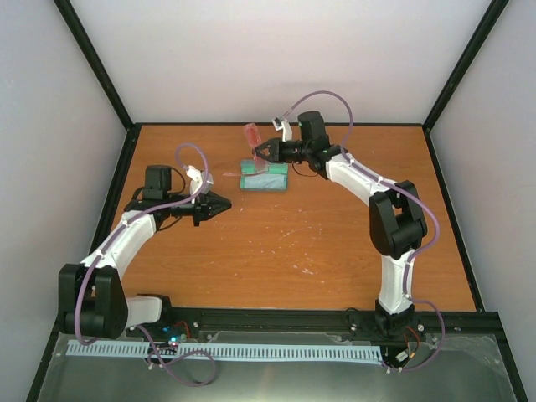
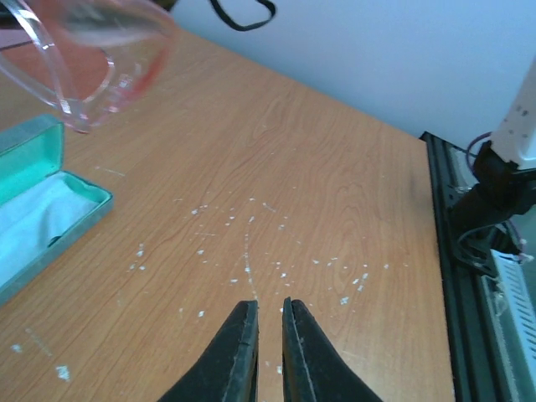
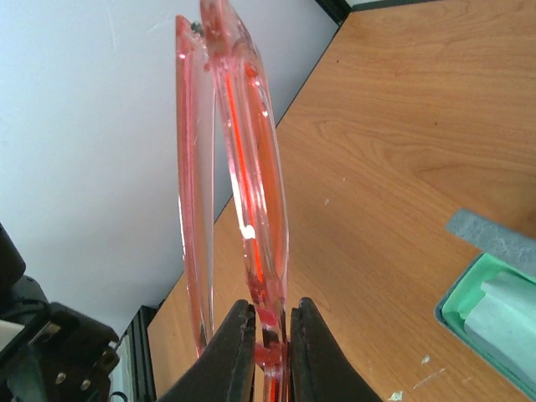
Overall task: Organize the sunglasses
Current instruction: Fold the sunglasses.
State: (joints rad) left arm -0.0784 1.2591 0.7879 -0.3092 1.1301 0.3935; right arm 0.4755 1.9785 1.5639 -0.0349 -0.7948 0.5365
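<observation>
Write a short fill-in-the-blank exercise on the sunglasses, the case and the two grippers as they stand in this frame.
1. The sunglasses are clamped in the right gripper, while the left gripper holds ___.
2. The case lies ___, so its inside shows.
3. The lining of the case is ___ in colour.
Missing words: nothing; open; green.

Right hand (image 1: 259, 152) holds sunglasses (image 1: 251, 134) near the case (image 1: 265, 178).

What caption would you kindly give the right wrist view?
Right gripper shut on translucent red-pink sunglasses, open green-lined case nearby.
</observation>
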